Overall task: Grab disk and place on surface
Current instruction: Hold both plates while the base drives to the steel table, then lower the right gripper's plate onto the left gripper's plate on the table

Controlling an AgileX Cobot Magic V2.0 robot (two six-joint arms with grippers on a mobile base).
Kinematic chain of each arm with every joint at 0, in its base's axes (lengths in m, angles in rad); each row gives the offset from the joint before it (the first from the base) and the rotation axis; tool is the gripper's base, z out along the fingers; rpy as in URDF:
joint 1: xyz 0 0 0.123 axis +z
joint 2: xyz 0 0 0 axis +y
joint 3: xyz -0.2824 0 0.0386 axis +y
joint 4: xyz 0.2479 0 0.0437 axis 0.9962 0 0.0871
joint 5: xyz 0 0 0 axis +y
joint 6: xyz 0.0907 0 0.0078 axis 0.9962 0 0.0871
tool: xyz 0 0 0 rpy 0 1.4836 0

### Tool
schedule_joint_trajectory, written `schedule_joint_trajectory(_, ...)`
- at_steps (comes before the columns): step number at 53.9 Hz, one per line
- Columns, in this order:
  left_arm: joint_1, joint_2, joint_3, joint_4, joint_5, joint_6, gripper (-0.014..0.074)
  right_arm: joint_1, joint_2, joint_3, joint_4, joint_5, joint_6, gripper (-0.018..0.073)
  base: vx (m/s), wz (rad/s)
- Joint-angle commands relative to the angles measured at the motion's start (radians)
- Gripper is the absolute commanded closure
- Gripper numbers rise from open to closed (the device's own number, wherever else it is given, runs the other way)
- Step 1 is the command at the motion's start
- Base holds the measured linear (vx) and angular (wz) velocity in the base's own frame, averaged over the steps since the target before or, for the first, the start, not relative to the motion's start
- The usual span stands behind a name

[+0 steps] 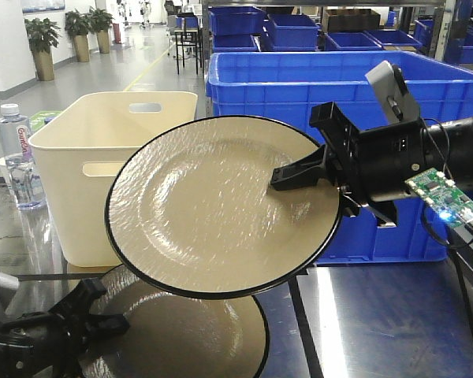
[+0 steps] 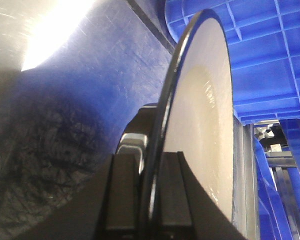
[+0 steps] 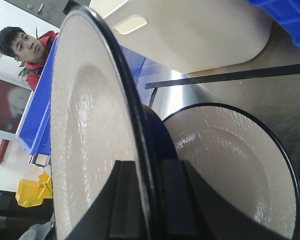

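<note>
Two cream disks with black rims are in view. My right gripper [image 1: 288, 177] is shut on the right rim of the upper disk [image 1: 213, 205] and holds it tilted upright above the table. In the right wrist view that disk [image 3: 85, 140] stands edge-on between the fingers of the right gripper [image 3: 149, 200]. The lower disk [image 1: 189, 331] lies low over the glossy dark tabletop [image 1: 378, 323], with my left gripper [image 1: 102, 315] at its left rim. The left wrist view shows the left gripper [image 2: 152, 200] shut on this disk [image 2: 205, 125]. The same lower disk [image 3: 230, 165] shows under the raised one.
A cream plastic bin [image 1: 102, 157] stands at the back left, with a water bottle [image 1: 16, 157] beside it. A large blue crate [image 1: 299, 87] fills the back right. A black tape line [image 1: 307, 331] crosses the tabletop. A person [image 3: 20, 45] is beyond another blue container.
</note>
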Motion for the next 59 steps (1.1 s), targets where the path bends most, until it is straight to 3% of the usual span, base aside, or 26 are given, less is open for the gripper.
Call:
schedule_joint_trajectory(1,-0.002,-0.029,-0.031,-0.061,0.035,-0.013,0.0595,0.000,-0.042,-0.042,0.115,-0.065,0.003,0.0567,0.00,0.00)
schedule_joint_trajectory(21,-0.002,0.057,-0.031,-0.024,0.054,-0.013,0.0590,0.000,-0.042,-0.042,0.132,-0.070,0.003,0.0567,0.00,0.00)
schedule_joint_trajectory(29,-0.002,0.067,-0.031,0.054,0.038,-0.013,0.0531,0.000,-0.042,-0.042,0.132,-0.070,0.003,0.0567,0.00,0.00)
schedule_joint_trajectory(35,-0.002,0.064,-0.031,0.127,0.022,-0.012,0.0421,0.000,-0.042,-0.042,0.132,-0.074,0.003,0.0567,0.00,0.00)
schedule_joint_trajectory(50,-0.002,0.045,-0.031,0.313,0.013,-0.006,0.0006,0.000,-0.042,-0.042,0.132,-0.089,0.003,0.0567,0.00,0.00)
schedule_joint_trajectory(59,-0.002,-0.034,-0.031,0.392,-0.031,-0.006,-0.0085,0.000,-0.042,-0.042,0.123,-0.088,0.003,0.0567,0.00,0.00)
